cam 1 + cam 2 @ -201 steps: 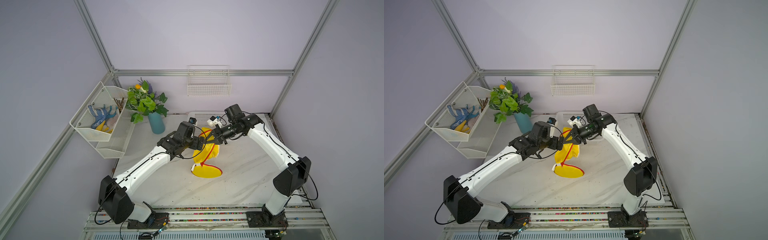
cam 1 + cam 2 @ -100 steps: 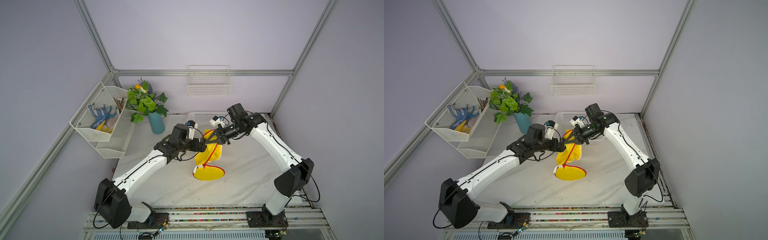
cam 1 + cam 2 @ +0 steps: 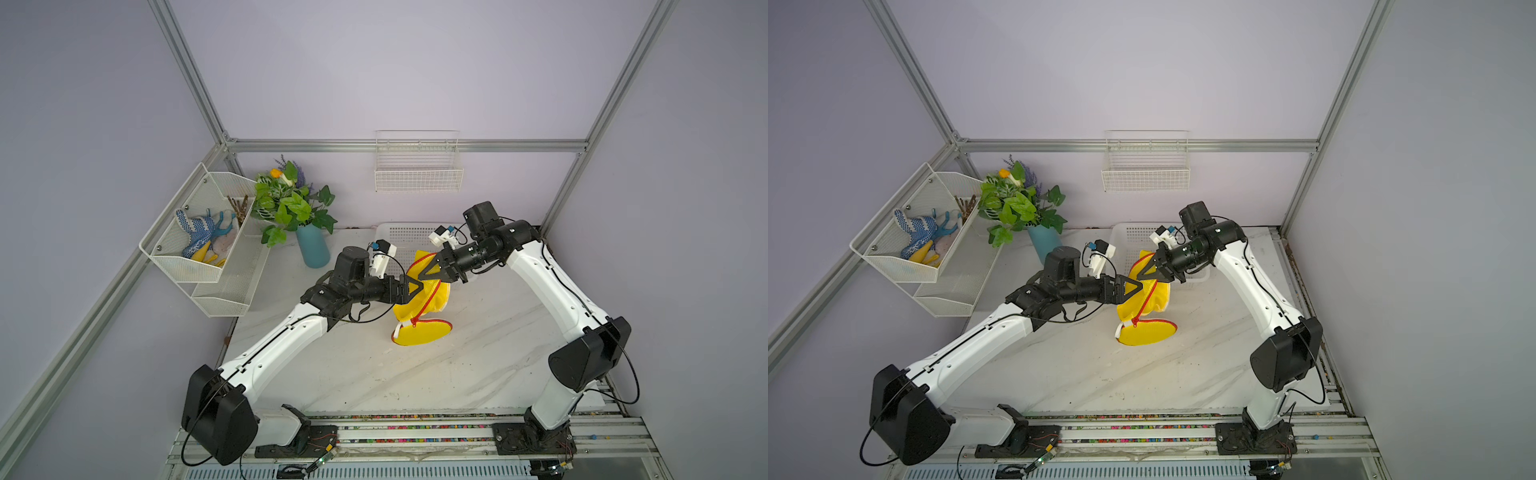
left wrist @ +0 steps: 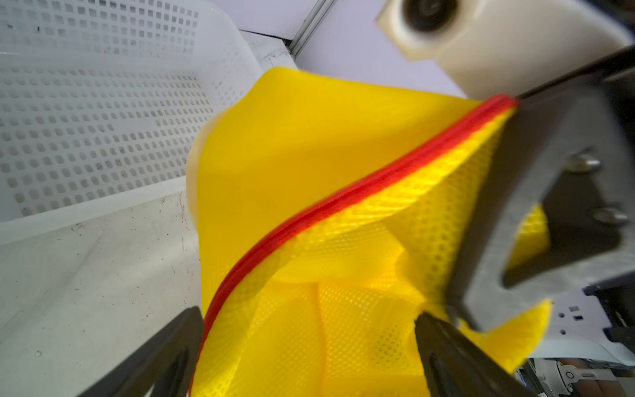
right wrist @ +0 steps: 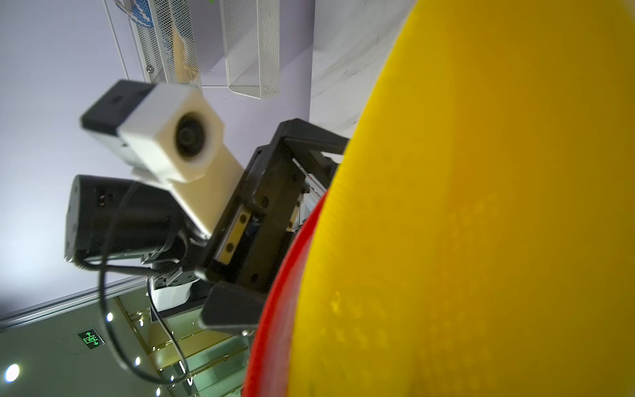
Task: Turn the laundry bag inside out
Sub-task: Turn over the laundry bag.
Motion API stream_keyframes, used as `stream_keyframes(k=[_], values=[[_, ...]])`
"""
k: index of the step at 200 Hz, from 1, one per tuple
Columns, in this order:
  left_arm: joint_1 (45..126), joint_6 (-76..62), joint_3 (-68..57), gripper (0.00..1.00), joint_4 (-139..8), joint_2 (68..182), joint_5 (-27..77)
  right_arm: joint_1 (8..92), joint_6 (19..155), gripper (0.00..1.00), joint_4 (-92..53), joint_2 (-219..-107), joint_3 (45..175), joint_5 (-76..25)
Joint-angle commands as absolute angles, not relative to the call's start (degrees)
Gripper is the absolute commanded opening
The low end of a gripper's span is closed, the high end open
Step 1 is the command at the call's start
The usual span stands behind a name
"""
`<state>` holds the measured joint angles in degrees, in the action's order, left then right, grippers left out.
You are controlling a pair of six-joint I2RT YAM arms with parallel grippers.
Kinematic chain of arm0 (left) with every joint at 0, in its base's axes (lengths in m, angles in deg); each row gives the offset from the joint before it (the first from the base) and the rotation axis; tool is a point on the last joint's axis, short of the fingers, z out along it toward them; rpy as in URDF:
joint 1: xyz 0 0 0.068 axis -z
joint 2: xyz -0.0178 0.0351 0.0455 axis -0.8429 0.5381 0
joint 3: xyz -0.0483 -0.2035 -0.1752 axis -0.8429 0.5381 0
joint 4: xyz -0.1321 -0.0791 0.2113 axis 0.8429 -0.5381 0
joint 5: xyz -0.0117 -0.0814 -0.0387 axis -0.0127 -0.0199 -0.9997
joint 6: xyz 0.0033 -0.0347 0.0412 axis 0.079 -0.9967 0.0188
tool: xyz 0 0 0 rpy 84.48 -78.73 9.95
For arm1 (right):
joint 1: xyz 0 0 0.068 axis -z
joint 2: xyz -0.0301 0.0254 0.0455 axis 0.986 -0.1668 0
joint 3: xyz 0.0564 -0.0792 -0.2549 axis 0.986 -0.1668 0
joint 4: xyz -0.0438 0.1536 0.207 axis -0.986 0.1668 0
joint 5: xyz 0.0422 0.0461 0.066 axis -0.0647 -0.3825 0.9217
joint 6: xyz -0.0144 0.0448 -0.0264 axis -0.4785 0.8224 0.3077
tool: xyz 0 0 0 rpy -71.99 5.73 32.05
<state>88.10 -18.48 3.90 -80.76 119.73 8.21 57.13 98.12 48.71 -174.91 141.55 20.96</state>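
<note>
**Entry:** laundry bag (image 3: 422, 337), one piece, yellow mesh.

**Progress:** the turning looks begun but not finished.
- Left end effector (image 3: 412, 287): spread wide and holding nothing. Its fingers (image 4: 165, 350) sit either side of loose mesh at the bag's open mouth.
- Right end effector (image 3: 432, 272): clamped on the red zip trim (image 4: 343, 194) at the rim, holding the mouth up.
- Left to do, as a judgement: grip the inner cloth, draw it out through the mouth, and free the base.
- How much cloth is already reversed cannot be told.

**Location:** the bag hangs between and below the two end effectors. Its lower round panel hangs above the tabletop (image 3: 374, 374), beneath the left end effector's tips. A white basket (image 3: 399, 241) stands behind the right end effector.

**Appearance:**
- The bag is limp and folded, its drum shape collapsed.
- One face reads smooth yellow, the other an open weave.
- The red trim runs from the gripped rim down to the lower panel.
- A small white tab (image 3: 397, 332) sits at that panel's edge.
</note>
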Motion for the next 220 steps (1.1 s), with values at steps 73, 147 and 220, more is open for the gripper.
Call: stream_keyframes(k=[73,147,220], values=[[83.6,-20.3,6.3,1.0,-75.4,122.0,2.7,54.8,99.1,0.0,48.7,-174.8,143.7,23.9],[84.2,-24.9,7.0,1.0,-65.2,128.6,-0.3,53.3,100.7,0.0,47.1,-175.5,143.8,26.0],[82.3,-38.6,6.2,0.19,-49.0,131.0,-9.7,54.4,101.3,0.0,45.6,-174.9,143.1,26.6]])
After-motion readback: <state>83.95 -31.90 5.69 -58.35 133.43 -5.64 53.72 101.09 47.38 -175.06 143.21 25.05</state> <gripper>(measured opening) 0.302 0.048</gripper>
